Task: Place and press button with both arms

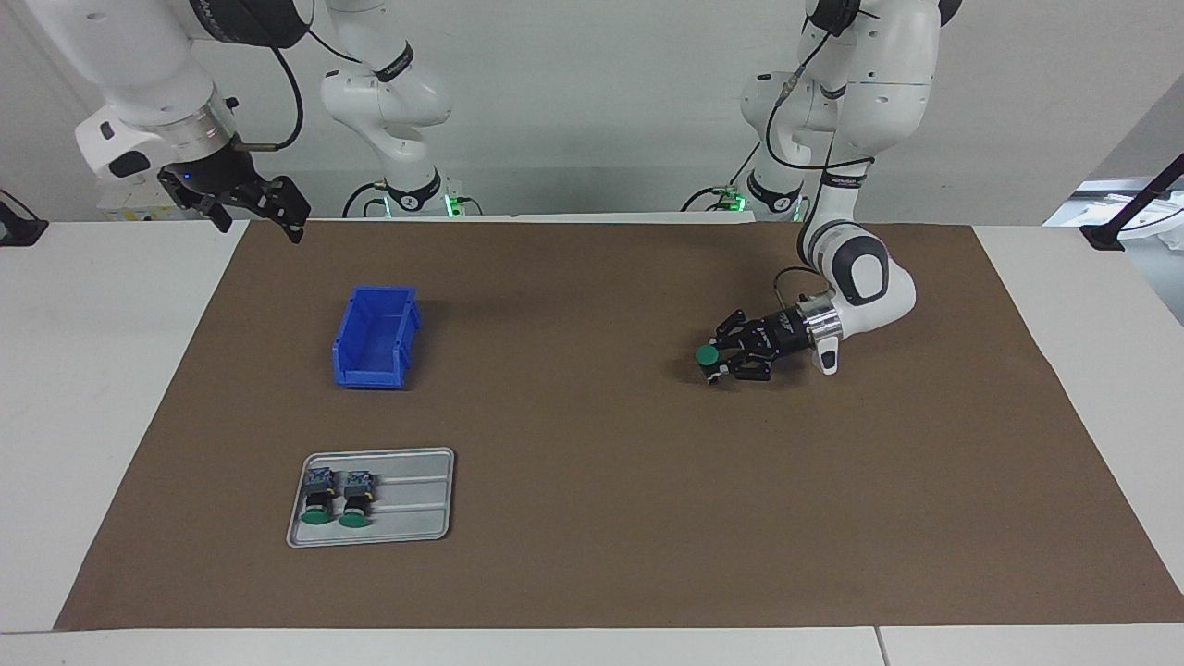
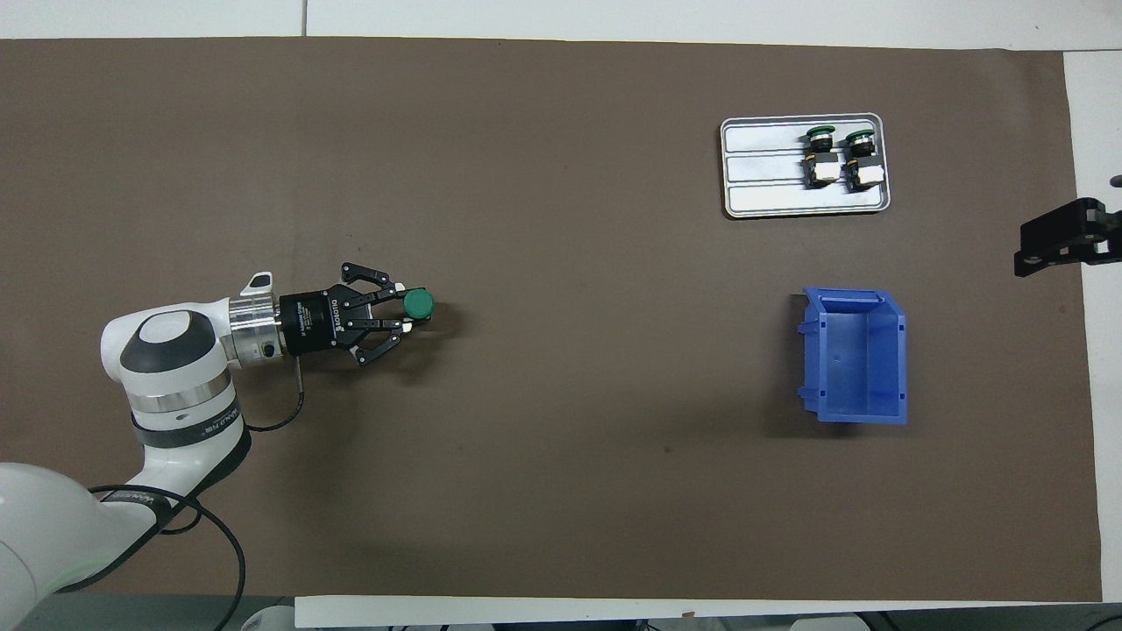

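White lettering on left gripper (image 2: 405,314) — unreadable.

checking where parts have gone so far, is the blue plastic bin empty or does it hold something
Empty. The blue plastic bin shows only its bare blue floor from overhead, and the facing view shows nothing inside it either.

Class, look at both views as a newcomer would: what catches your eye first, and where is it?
The left gripper holds a green-capped button low over the brown mat, at its own arm's end. Toward the right arm's end sit a bright blue bin and, farther from the robots, a grey tray with two more buttons.
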### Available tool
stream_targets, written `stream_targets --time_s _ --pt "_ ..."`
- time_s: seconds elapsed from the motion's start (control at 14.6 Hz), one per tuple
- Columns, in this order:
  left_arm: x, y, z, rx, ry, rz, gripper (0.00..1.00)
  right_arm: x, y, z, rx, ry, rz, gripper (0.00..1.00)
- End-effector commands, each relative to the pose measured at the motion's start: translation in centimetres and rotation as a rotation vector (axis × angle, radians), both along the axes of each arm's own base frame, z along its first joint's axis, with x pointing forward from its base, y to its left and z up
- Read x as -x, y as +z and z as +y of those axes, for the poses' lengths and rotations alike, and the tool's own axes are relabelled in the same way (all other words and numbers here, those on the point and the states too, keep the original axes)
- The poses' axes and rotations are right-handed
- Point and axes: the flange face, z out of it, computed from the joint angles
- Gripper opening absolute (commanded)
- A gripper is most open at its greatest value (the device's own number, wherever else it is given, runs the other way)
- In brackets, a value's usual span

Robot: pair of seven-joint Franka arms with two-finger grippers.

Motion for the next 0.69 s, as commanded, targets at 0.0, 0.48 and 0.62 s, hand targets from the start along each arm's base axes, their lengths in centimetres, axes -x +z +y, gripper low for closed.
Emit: stream_targets --time_s 0.0,0.48,0.62 --pt "0.67 -0.1 -0.16 0.0 0.015 -0.009 0.22 0.59 -0.05 -0.17 -0.016 0.019 0.004 0.99" --pt "0.7 0.03 -0.27 0.007 0.01 -0.01 0.3 0.59 -0.05 -0.17 -0.016 0.019 0.004 0.99" --pt "0.66 0.0 0.06 0.01 0.016 -0.007 0.31 0.59 -0.05 -0.17 -0.016 0.019 0.004 0.99"
